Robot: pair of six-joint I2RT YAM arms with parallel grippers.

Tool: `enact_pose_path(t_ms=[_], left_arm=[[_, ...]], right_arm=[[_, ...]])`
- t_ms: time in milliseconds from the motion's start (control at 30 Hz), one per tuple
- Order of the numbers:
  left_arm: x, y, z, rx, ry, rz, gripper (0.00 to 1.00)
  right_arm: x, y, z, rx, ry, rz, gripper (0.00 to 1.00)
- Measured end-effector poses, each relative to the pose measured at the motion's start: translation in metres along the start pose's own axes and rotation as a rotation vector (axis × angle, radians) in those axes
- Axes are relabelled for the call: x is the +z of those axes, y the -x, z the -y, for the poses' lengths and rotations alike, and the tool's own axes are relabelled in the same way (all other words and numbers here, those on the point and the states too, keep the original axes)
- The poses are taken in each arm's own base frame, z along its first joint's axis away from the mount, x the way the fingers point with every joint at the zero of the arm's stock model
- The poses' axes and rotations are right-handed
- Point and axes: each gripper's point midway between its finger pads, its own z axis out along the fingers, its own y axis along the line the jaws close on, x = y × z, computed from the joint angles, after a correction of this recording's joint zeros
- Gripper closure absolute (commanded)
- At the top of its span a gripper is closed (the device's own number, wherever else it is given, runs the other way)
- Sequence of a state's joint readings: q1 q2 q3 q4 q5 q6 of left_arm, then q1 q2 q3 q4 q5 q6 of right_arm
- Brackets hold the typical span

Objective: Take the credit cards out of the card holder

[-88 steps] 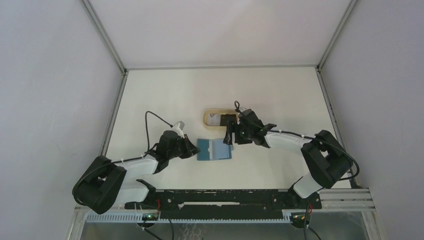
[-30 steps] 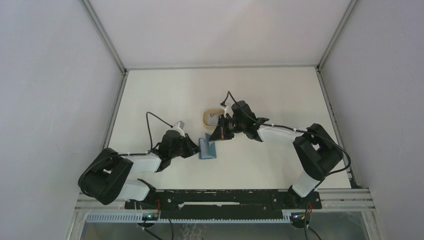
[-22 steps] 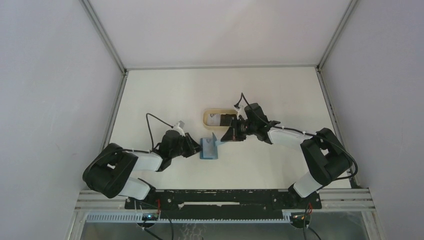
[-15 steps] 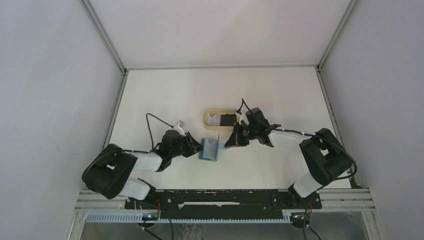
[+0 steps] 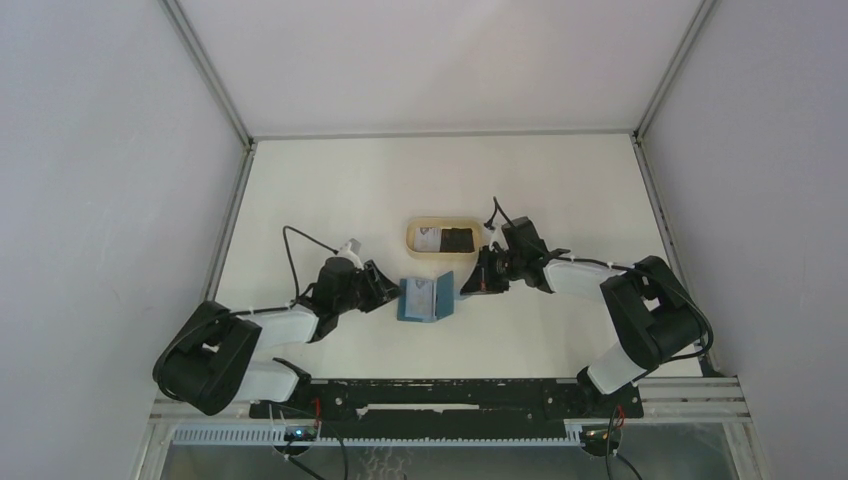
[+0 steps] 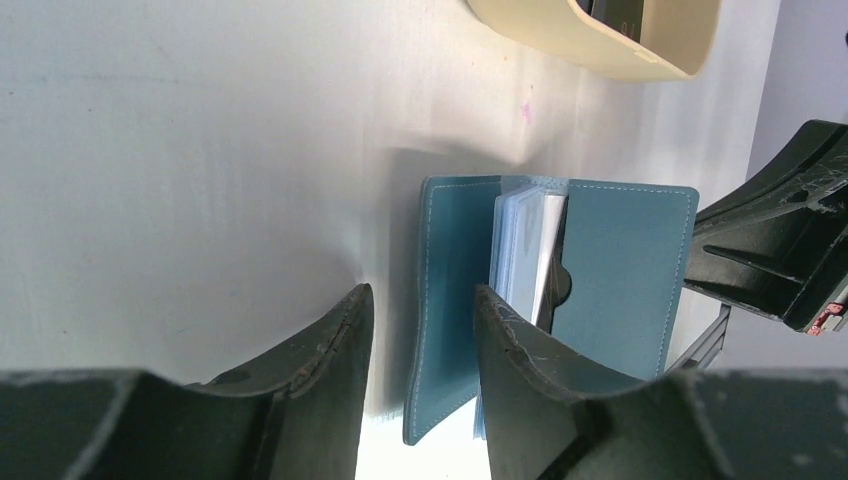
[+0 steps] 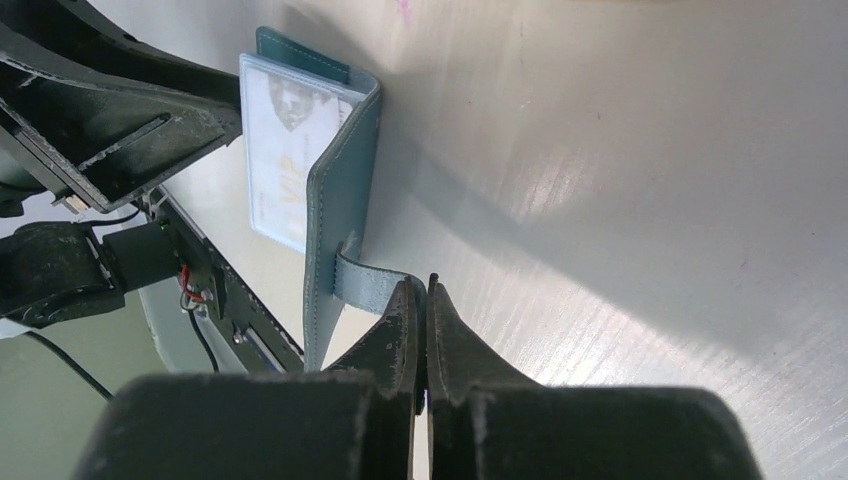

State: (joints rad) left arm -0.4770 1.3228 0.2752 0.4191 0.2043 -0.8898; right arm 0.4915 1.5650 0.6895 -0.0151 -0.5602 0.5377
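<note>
Though nearly folded a moment ago, now tugged wider by the right gripper [image 7: 427, 300], pinched on the card holder's [image 5: 425, 299] snap tab [image 7: 365, 283] between the arms; straddled by the half-open left gripper [image 6: 420, 305] (credit cards [image 7: 285, 160] showing).

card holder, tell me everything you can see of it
The card holder is a teal-blue folding wallet, leather-like with pale stitching, half open on the table near the tan tray. One flap lies flat, the other stands up. Pale cards sit in its inner pocket. The left gripper straddles the flat flap's edge, fingers apart; the right gripper's shut fingers seem to pinch its snap tab.
</note>
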Motion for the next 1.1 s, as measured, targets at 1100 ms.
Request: enact_pose_path(t_ms=[1100], left_arm=[[0.003,-0.007,0.013,-0.07,-0.158,-0.063,0.5]], right_arm=[[0.001,-0.011,0.01,0.015,-0.012,-0.012,1.0]])
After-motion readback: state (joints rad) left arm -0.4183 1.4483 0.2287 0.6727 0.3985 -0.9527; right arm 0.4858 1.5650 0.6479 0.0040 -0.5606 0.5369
